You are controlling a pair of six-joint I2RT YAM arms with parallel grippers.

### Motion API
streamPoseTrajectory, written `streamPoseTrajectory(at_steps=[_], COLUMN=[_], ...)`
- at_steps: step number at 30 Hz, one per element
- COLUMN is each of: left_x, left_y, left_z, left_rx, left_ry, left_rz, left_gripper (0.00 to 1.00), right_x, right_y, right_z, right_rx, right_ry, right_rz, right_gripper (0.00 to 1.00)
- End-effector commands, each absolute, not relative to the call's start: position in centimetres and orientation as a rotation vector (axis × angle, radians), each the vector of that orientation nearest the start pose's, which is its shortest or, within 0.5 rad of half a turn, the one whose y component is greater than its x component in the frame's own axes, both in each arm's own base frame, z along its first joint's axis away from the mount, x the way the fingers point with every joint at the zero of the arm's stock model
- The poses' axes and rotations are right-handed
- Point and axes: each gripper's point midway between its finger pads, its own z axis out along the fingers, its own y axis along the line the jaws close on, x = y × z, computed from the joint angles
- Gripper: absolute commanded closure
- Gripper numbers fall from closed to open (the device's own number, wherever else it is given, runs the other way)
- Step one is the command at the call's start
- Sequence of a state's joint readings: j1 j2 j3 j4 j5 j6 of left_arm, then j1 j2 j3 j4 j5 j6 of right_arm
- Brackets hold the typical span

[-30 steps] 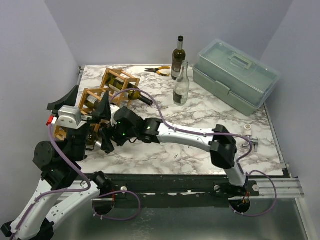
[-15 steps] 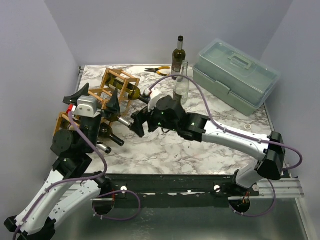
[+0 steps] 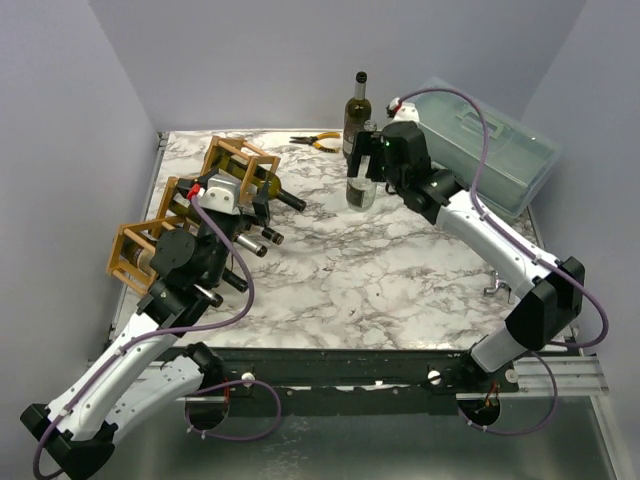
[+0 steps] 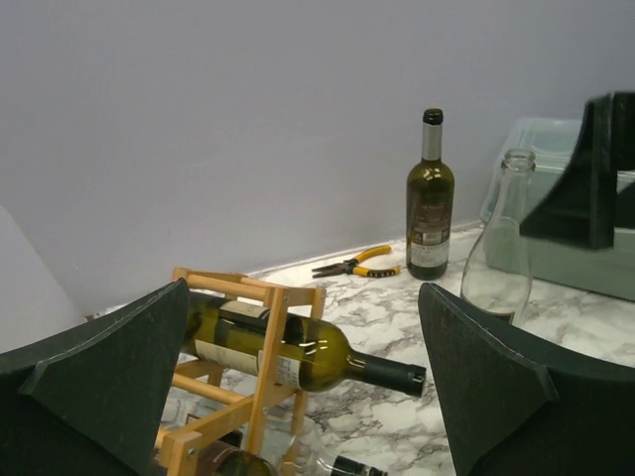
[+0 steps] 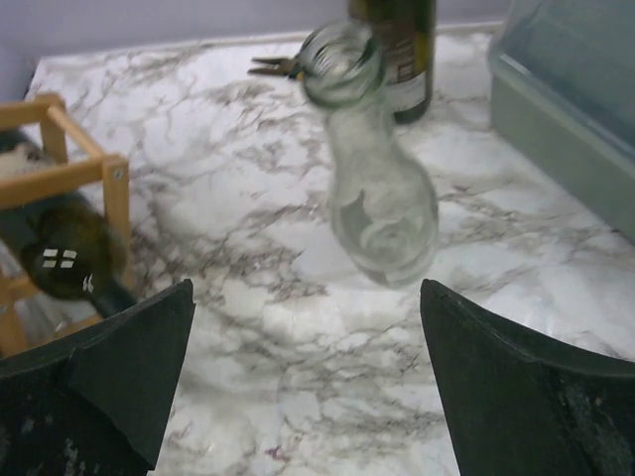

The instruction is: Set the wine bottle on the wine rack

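Shows several bottles (image 4: 298, 349) seated in the wine rack (image 4: 270, 347); leaves the clear bottle (image 5: 382, 213) and the dark upright bottle (image 3: 357, 115) standing right of the wine rack, with left pincer (image 4: 303, 297) and right pincer (image 5: 306, 288) both released and empty.

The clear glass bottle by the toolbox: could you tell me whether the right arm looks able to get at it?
Probably yes. The right pincer hangs open close to the clear glass bottle, with nothing between them; the dark wine bottle and toolbox stand apart from it.
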State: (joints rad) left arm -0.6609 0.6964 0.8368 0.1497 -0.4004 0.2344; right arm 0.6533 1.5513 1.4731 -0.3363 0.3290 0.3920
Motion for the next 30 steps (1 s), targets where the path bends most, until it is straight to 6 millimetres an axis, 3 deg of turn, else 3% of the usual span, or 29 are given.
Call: streamPoseTrajectory(at_steps=[1, 9, 14, 18, 21, 25, 30], left_x=[27.4, 28.0, 27.9, 27.9, 28.0, 28.1, 28.4], left_y=[-13.5, -14.6, -14.8, -14.8, -14.8, -15.0, -15.7], left_z=[40.1, 39.1, 39.2, 39.1, 38.9, 38.8, 38.3], left_rx=[0.267, 0.293, 0.301, 0.303, 0.306, 0.313, 0.332], left_ry=[1.276, 1.303, 1.298, 1.3, 1.304, 1.309, 1.322], left_rz=[-0.219, -0.238, -0.248, -0.243, -0.234, -0.24, -0.257], left_gripper=[0.01, 0.01, 0.01, 0.01, 0.01, 0.01, 0.01], right_x=[44.0, 50.6, 53.2, 54.0, 54.1, 53.6, 52.5], right_y=[22.7, 21.9, 22.1, 22.6, 22.6, 22.4, 22.1], right_z=[28.6, 29.0, 28.0, 27.0, 26.5, 26.0, 26.7], right_rx=[0.042, 0.054, 0.055, 0.049, 0.045, 0.034, -0.018], right_ry=[1.966, 1.934, 1.931, 1.939, 1.94, 1.935, 1.891], right_rz=[0.245, 0.121, 0.058, 0.054, 0.052, 0.054, 0.071], right_gripper=[0.01, 0.03, 0.07, 0.19, 0.36, 0.51, 0.7])
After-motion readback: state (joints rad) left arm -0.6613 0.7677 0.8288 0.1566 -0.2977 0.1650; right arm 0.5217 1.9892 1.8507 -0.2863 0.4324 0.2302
